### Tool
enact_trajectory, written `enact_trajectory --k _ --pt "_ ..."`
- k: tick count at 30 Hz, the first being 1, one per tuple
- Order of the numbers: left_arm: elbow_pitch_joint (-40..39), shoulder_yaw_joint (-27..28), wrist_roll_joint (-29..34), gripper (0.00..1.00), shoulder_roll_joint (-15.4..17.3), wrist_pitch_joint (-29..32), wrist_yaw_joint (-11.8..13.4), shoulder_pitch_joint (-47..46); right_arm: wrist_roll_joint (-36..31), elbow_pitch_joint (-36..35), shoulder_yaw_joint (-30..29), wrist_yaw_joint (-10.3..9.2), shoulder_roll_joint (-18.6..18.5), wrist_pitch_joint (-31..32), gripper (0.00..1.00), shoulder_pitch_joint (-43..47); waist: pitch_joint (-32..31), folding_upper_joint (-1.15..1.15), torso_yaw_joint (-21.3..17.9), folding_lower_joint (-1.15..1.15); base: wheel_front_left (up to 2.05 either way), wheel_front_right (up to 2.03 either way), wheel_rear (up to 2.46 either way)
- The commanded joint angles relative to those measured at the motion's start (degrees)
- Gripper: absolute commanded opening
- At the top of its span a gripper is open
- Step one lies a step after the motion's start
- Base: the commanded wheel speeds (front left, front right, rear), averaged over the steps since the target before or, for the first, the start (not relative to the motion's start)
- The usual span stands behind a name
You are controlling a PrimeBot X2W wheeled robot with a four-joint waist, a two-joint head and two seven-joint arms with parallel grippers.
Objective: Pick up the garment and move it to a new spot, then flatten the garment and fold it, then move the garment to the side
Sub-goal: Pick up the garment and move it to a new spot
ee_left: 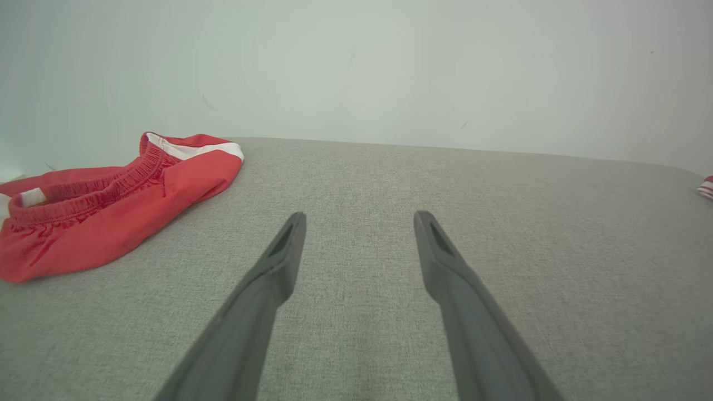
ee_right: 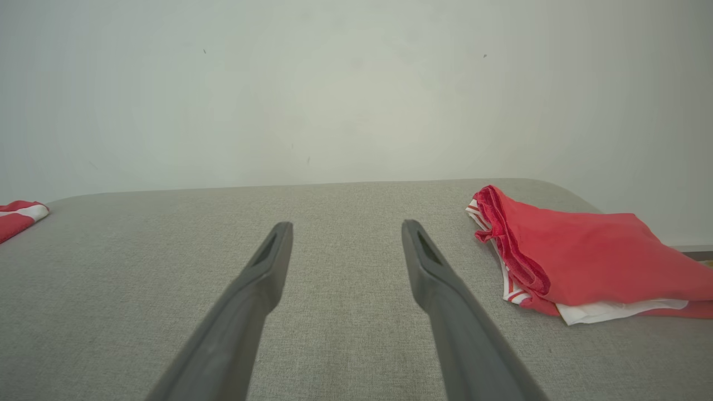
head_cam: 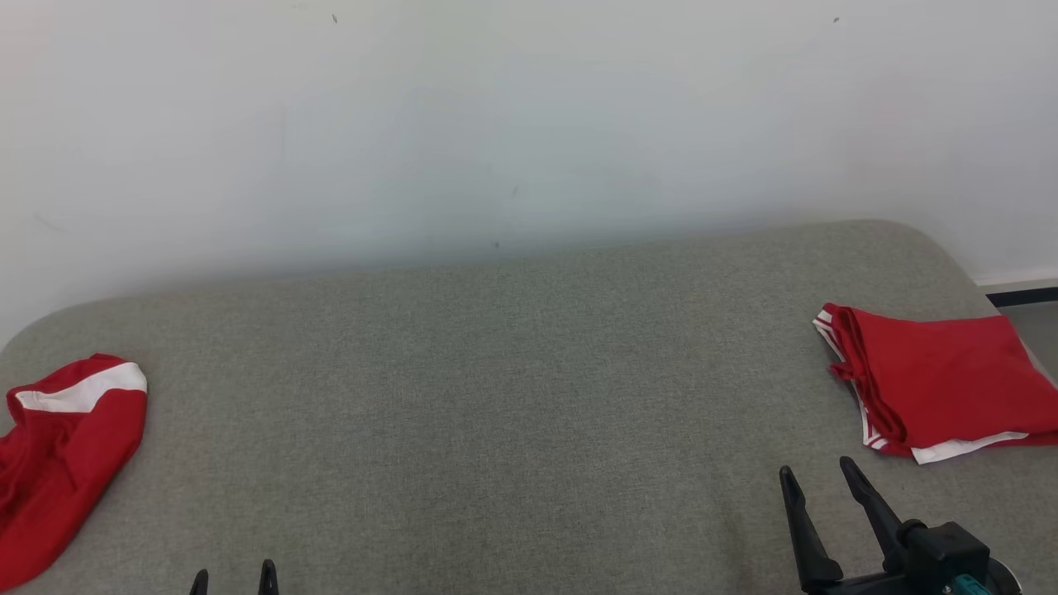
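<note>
The left gripper (ee_left: 359, 220) and right gripper (ee_right: 345, 228) are wide open, holding nothing. A folded red-and-white cloth garment (head_cam: 942, 380) lies on the soft grey table (head_cam: 496, 397), right side; crumpled red shorts (head_cam: 58, 446) lie far left.

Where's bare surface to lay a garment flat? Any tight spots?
Bare: the wide middle of the grey surface, between the crumpled red garment at left, the folded red garment at right and the wall behind. Tight: near the right gripper, just in front of the folded red garment.
</note>
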Motion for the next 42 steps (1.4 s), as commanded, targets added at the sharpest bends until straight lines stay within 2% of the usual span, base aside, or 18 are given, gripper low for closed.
enact_trajectory --k 1,24,35,42 --pt "0.17 0.16 0.53 1.00 -0.13 -0.16 -0.08 0.76 0.08 0.22 0.14 -0.15 -0.07 -0.45 1.00 -0.23 0.00 0.00 0.12 0.00 0.00 0.00 0.00" --pt "0.66 1.41 1.36 1.00 -0.18 -0.16 -1.07 -0.82 0.78 1.06 1.16 -0.15 -0.16 -0.34 1.00 -0.91 0.91 0.00 1.85 0.00 0.00 0.00 0.00" --pt "0.64 2.94 1.69 1.00 0.02 -0.16 -1.27 -1.06 0.90 1.30 2.29 -0.15 -0.23 -0.14 1.00 -1.20 0.86 0.00 7.82 0.00 0.00 0.00 0.00" --pt "0.89 3.88 1.09 1.00 0.93 -0.16 -1.51 -0.99 0.65 1.70 4.21 -0.15 0.24 -0.27 1.00 -1.99 0.64 0.00 13.91 0.00 0.00 0.00 0.00"
